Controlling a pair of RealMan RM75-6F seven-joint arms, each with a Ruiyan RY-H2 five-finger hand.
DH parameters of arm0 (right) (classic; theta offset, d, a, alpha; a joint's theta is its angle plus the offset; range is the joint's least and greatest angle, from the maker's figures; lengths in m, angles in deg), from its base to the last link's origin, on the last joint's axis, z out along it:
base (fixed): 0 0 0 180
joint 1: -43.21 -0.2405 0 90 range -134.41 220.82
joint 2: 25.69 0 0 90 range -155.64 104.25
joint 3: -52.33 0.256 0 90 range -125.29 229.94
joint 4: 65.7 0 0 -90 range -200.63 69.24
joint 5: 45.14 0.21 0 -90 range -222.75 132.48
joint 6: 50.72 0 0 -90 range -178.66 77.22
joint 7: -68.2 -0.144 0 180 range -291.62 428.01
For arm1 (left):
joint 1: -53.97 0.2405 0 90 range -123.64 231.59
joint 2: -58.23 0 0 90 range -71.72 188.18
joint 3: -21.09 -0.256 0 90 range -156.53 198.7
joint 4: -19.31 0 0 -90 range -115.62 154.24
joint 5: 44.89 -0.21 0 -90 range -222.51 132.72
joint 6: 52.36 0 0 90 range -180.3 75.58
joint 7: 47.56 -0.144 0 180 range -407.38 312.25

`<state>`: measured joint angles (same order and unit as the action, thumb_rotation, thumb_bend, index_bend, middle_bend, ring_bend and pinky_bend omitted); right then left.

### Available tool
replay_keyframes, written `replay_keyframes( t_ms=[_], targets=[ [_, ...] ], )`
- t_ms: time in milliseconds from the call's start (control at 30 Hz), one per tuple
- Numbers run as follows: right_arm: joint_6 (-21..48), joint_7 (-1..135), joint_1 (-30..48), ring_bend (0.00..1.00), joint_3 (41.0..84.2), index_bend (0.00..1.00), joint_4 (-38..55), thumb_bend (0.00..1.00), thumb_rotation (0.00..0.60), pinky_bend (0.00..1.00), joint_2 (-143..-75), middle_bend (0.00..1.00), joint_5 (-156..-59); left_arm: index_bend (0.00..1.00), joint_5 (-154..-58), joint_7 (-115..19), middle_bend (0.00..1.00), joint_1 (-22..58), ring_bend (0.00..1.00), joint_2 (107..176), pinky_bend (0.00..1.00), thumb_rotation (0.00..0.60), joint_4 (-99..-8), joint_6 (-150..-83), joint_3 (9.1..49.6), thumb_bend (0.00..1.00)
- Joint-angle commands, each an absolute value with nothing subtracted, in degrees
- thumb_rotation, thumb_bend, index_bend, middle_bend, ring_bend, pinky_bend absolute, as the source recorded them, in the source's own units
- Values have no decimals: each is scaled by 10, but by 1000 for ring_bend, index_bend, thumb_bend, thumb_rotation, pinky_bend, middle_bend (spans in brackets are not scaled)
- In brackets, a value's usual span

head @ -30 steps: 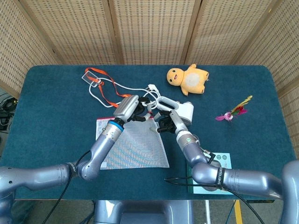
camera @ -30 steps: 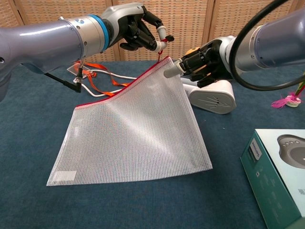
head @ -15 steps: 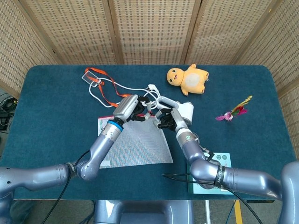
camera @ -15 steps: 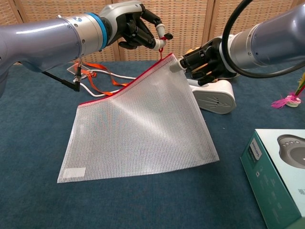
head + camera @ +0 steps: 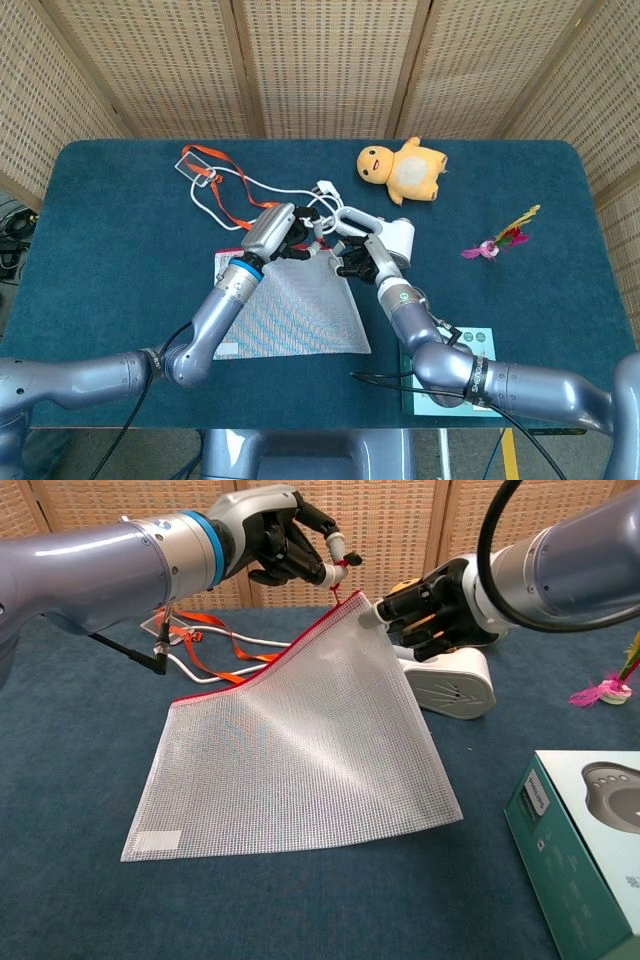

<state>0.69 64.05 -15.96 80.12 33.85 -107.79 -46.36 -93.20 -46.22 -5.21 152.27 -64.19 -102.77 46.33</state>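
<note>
**A:** What is shown in the head view?

**B:** At frame centre, a white mesh zip pouch with a red edge (image 5: 295, 312) is lifted at one corner above the dark blue table (image 5: 110, 230). The left hand (image 5: 283, 232) and right hand (image 5: 362, 259) are curled in at that corner. A yellow plush toy (image 5: 403, 170) is seen at upper centre, an orange lanyard with white cable (image 5: 222, 190) at upper left, and a pink and yellow artificial flower (image 5: 500, 240) at right.

**A:** And the chest view?

**B:** The pouch's red pull cord (image 5: 340, 568) is pinched by the left hand (image 5: 290, 538) at upper centre. The raised corner is gripped by the right hand (image 5: 425, 608). A white device (image 5: 448, 685) is seen behind, and a teal box (image 5: 585, 845) at lower right.
</note>
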Motion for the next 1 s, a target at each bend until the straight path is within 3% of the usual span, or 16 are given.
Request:
replay_keyframes(
  t_ms=[33,400,1000],
  targets=[
    [3,638,-153,925,805,693,343,675,600,1000,-1075,930,-469,928,-931,-460,988,-51,907,1522,977,600,-640,-1026,463,992],
    [-19,597,-116,931,829,716,357,706,600,1000,-1062,946,-509,928,-934,-438,988,-39,907,1521,977,600,-614,-1014,457,992],
    [-79,562,-100,935,845,729,360,739,600,1000,-1015,949,-495,928,-941,-408,988,-21,907,1513,977,600,-565,-983,446,992]
  ],
)
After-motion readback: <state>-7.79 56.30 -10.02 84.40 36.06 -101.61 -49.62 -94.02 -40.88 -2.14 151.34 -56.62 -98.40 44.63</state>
